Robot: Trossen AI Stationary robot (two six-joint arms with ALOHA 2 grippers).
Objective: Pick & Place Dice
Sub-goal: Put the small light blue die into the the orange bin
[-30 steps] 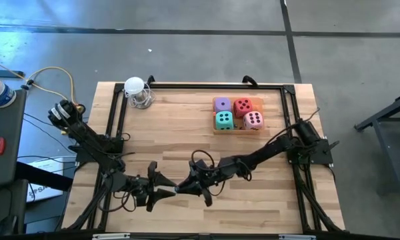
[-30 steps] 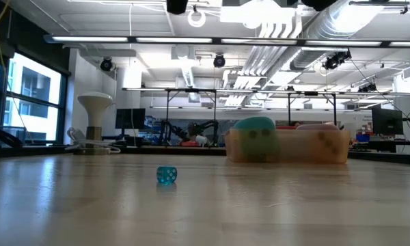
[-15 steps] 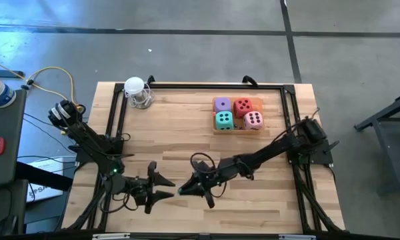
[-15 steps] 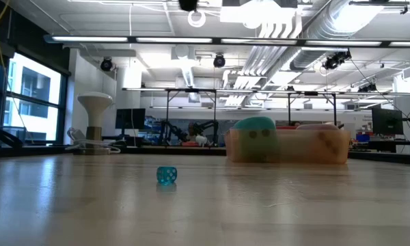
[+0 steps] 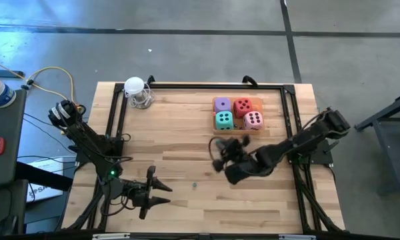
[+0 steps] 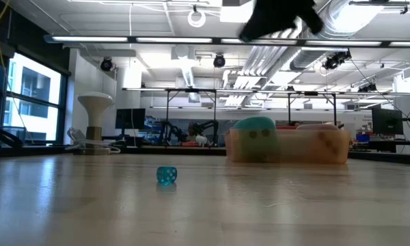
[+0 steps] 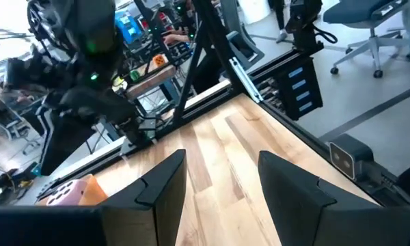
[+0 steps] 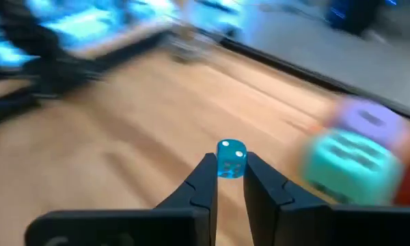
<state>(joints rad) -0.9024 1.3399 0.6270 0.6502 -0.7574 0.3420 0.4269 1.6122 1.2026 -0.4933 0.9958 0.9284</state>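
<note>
Wooden bench (image 5: 180,133): four dice (image 5: 237,113) grouped far side. Right claw (image 8: 227,179) pinches small blue bead-die (image 8: 230,158); left claw (image 5: 161,194) spread, near edge.

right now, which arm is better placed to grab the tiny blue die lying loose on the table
Left. The left gripper is open and empty, raised near the front edge, with the tiny blue die just ahead of it. The right gripper already pinches another small blue die and sits nearer the tray.

High view looks straight down; low view skims the table (image 5: 187,127), sharing the tray (image 6: 287,147).
</note>
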